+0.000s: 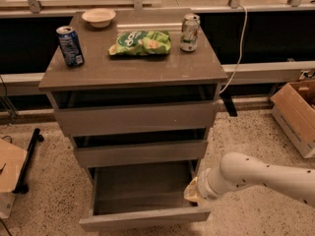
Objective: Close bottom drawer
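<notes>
The bottom drawer (142, 219) of the grey-taupe cabinet stands pulled far out. Its plain flat front panel is near the frame's lower edge and its dark, shallow box (142, 186) looks empty. The two drawers above it, the middle one (140, 153) and the top one (135, 118), are nearly shut. My white arm (266, 177) comes in from the right. My gripper (193, 191) is low at the drawer's right side, near the front right corner, its end partly hiding the drawer wall.
On the cabinet top (133, 68) stand a blue can (70, 45), a white bowl (98, 17), a green chip bag (141, 43) and a green-white can (189, 32). A cardboard box (298, 114) is on the floor at right. A cable (241, 43) hangs behind.
</notes>
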Available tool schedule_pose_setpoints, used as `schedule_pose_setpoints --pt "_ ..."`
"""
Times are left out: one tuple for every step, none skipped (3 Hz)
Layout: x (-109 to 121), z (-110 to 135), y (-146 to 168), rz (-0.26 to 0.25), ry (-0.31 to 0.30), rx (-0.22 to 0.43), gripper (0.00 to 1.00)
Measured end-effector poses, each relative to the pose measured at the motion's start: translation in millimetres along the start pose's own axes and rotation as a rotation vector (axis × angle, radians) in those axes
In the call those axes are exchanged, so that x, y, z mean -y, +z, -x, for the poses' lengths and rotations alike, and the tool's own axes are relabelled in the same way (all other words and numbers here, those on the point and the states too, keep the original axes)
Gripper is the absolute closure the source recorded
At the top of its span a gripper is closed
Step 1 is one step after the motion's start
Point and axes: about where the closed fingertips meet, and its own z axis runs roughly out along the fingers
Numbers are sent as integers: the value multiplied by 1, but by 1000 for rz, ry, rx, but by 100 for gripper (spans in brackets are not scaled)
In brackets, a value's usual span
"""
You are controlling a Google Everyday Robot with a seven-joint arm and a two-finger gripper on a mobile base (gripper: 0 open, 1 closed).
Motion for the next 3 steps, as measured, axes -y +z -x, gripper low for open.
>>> schedule_pose_setpoints --pt "0 -4 7 2 15 -31 100" --pt "-2 -28 37 -7 57 -43 100" --pt "-5 -57 71 3 108 -26 100"
